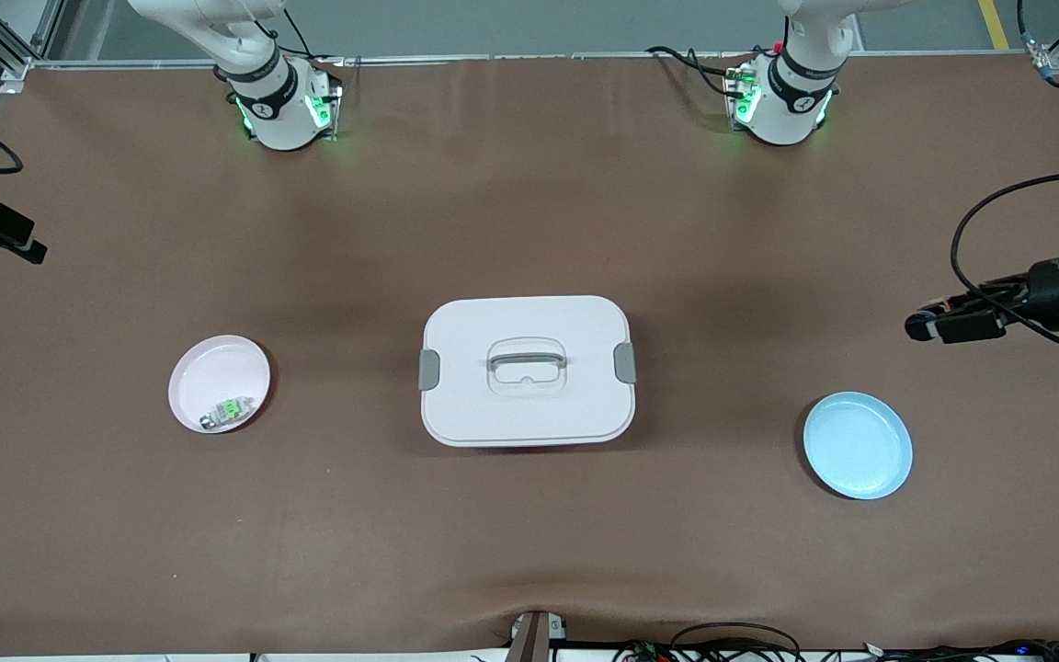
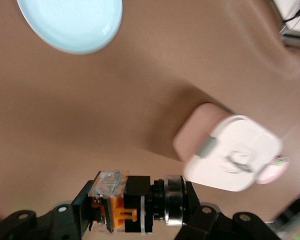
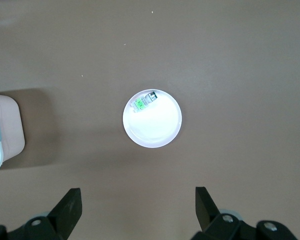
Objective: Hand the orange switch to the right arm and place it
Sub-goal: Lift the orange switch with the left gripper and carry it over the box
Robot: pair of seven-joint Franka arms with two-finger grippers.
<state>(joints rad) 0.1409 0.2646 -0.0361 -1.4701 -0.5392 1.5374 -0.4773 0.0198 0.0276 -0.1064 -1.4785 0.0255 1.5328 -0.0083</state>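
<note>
My left gripper (image 1: 917, 326) hangs in the air over the left arm's end of the table, turned sideways. In the left wrist view, my left gripper (image 2: 137, 206) is shut on the orange switch (image 2: 122, 202), a small black body with an orange part, a clear cap and a silver ring. My right gripper (image 3: 138, 200) is open and empty, high over the table beside a pink plate (image 3: 155, 127); it shows at the left edge of the front view. The right arm's base (image 1: 277, 101) stands at the table's back edge.
The pink plate (image 1: 217, 363) holds a small silver-and-green part (image 1: 228, 411), which also shows in the right wrist view (image 3: 144, 101). A white lidded box (image 1: 527, 370) sits mid-table. A light blue plate (image 1: 858, 445) lies toward the left arm's end, bare, and shows in the left wrist view (image 2: 70, 22).
</note>
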